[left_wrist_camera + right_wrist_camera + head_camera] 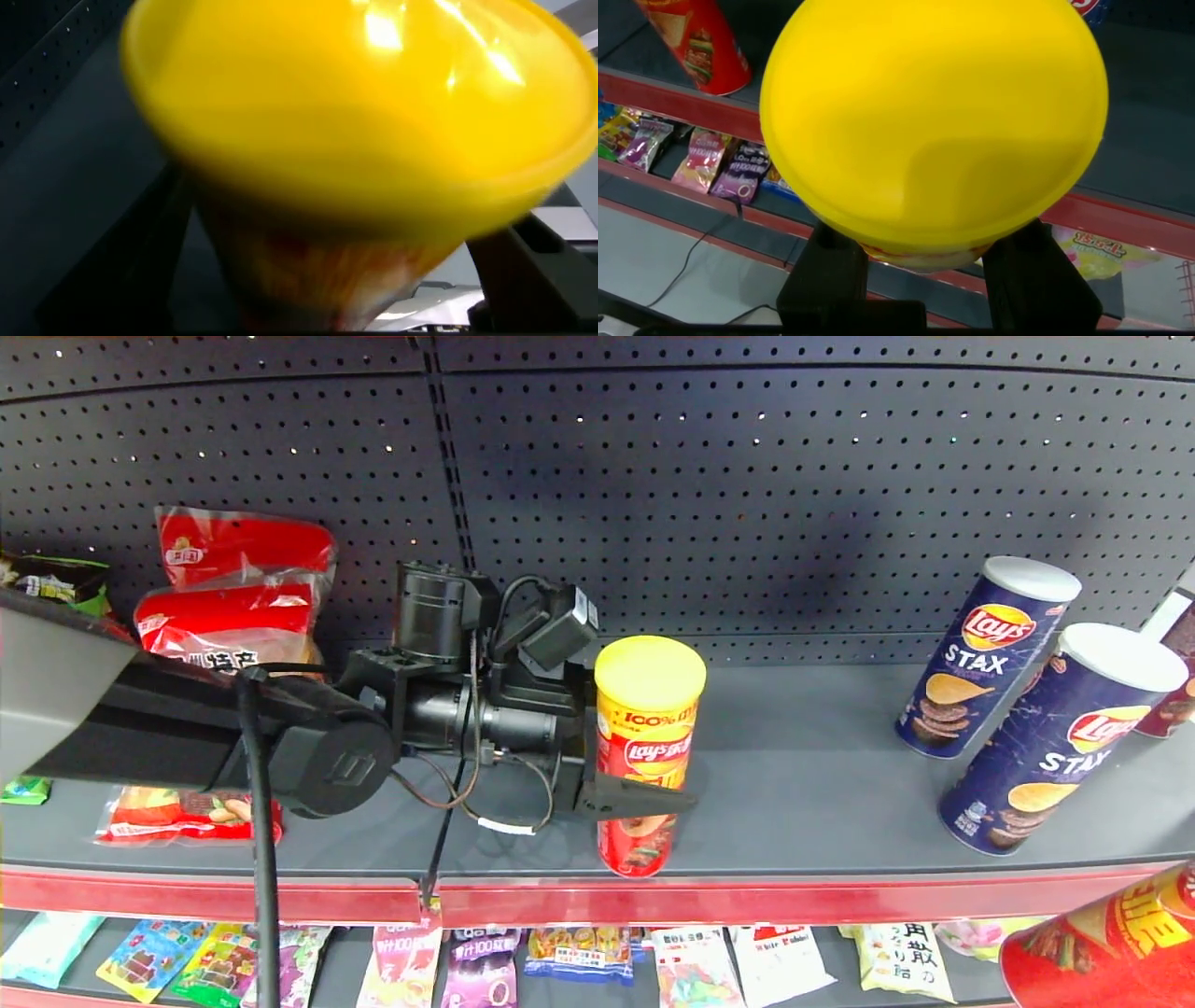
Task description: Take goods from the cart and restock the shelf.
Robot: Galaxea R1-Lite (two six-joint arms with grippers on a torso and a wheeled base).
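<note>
chip can (649, 709) stands upright at the front edge of the shelf (803, 793), near its middle, loosely surrounded at mid-height by the open left end effector (644, 775). second chip can (934, 121) hangs off the shelf's front right corner, gripped by the right end effector (929, 280). both look like light, stiff cardboard tubes, slick and easy to dent: hold mid-body, gently, not by the lid. count: two yellow-lidded chip cans, two blue cans (985, 658) tilted near the right end, two red bags (238, 588) at the back left.
</note>
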